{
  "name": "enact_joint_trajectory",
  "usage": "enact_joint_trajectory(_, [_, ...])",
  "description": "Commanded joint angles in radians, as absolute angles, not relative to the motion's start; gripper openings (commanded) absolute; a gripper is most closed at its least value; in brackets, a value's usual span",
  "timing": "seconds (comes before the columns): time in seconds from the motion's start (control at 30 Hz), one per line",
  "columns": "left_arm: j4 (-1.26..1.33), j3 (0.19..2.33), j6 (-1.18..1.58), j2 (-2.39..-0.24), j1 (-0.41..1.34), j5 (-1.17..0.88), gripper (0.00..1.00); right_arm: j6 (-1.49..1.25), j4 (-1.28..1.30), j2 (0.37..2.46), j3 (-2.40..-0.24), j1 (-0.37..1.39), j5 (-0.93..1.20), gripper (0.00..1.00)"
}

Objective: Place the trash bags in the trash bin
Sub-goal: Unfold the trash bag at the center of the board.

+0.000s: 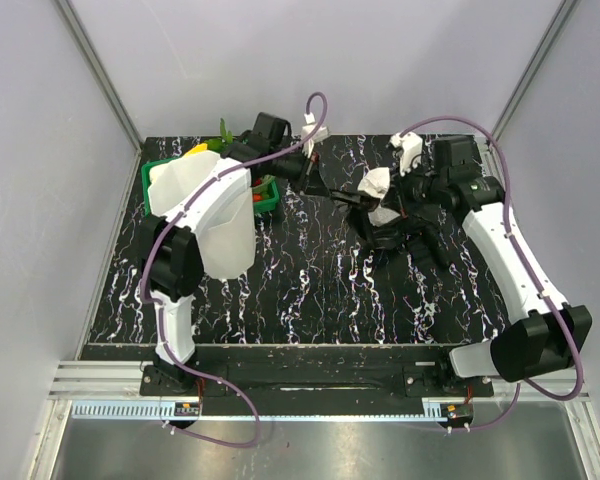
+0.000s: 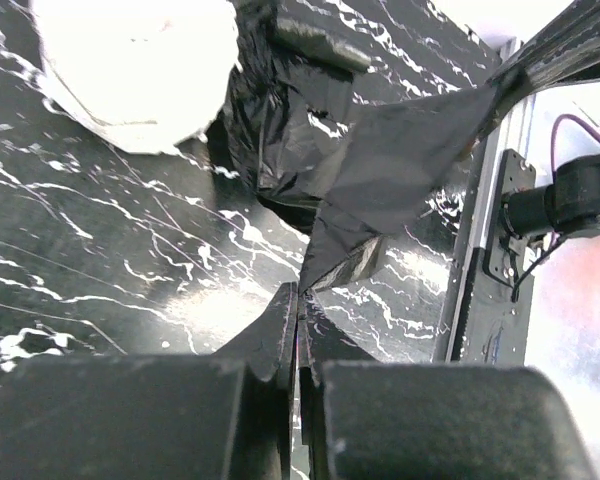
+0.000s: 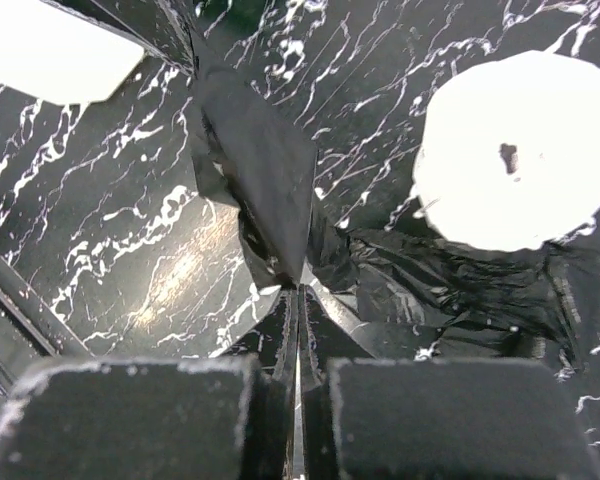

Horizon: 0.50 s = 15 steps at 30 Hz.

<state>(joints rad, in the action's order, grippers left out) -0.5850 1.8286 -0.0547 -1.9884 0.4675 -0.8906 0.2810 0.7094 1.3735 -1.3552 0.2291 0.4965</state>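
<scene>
No lettering can be read anywhere. The left gripper (image 2: 298,300) is fully closed, its tips pinching a corner of the trash bag (image 2: 380,170). The right gripper (image 3: 296,290) is likewise closed on another fold of it. The film stretches between them, and the rest lies crumpled on the desk (image 1: 310,290) right of centre, beside a white roll (image 3: 520,150). The trash bin (image 1: 230,235) stands at the left, well apart from the bag. The left arm hides much of its rim, and a green basket (image 1: 270,203) sits partly hidden behind it. The overexposed white patch at the top left of the right wrist view may be the bin. Bare desk lies open toward the near edge.
</scene>
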Motion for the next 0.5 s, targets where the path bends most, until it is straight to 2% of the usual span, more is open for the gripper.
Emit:
enact_joint_trajectory(0.0, [-0.643,1.986,-0.092,-1.901,0.446,-0.844,0.00,0.291,0.762,1.364,-1.495,0.221,0.460,0.00])
enact_joint_trajectory(0.2, [-0.781,2.216,-0.135,-1.919,0.446,-0.769,0.00,0.299,0.885,1.457,-1.721,0.221,0.336,0.00])
enact_joint_trajectory(0.33, [-0.785,2.231,-0.118,-1.910,0.448,-0.788,0.00,0.278,0.875,1.470,-1.723,0.222,0.409,0.00])
enact_joint_trajectory(0.37, [-0.775,2.215,-0.103,-1.910,0.448,-0.804,0.00,0.258,0.844,1.462,-1.695,0.222,0.449,0.04])
enact_joint_trajectory(0.47, [-0.732,2.163,-0.072,-1.895,0.457,-0.831,0.00,0.213,0.766,1.445,-1.637,0.236,0.547,0.22])
